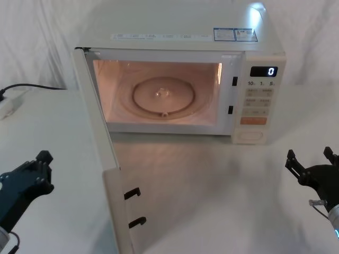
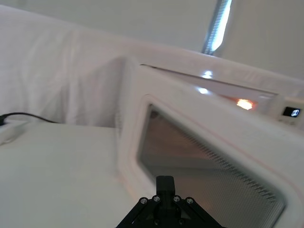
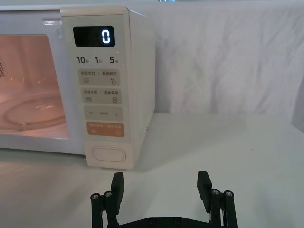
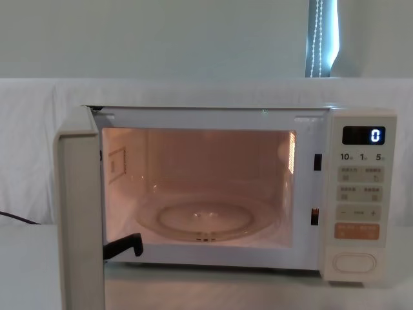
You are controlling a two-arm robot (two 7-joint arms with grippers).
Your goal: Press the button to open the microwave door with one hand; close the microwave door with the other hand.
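Observation:
The cream microwave (image 1: pixel 185 32) stands at the back of the table with its cavity lit and its display reading 0. The microwave door (image 1: pixel 108 174) hangs wide open on its left hinge, its edge pointing toward me; its window (image 2: pixel 204 161) is close in the left wrist view. At the bottom of the control panel sits the button (image 1: pixel 249 135) (image 3: pixel 109 155) (image 4: pixel 354 262), with nothing touching it. My left gripper (image 1: pixel 43 170) (image 2: pixel 165 183) is low on the left, outside the door, its fingers together. My right gripper (image 1: pixel 309 156) (image 3: pixel 160 183) is open, in front of the panel and slightly right.
A glass turntable (image 1: pixel 163 98) lies inside the cavity. A white power strip (image 1: pixel 8 106) with a black cable lies at the table's far left. White cloth hangs behind the microwave. Two black latch hooks (image 1: pixel 133 207) stick out of the door's free edge.

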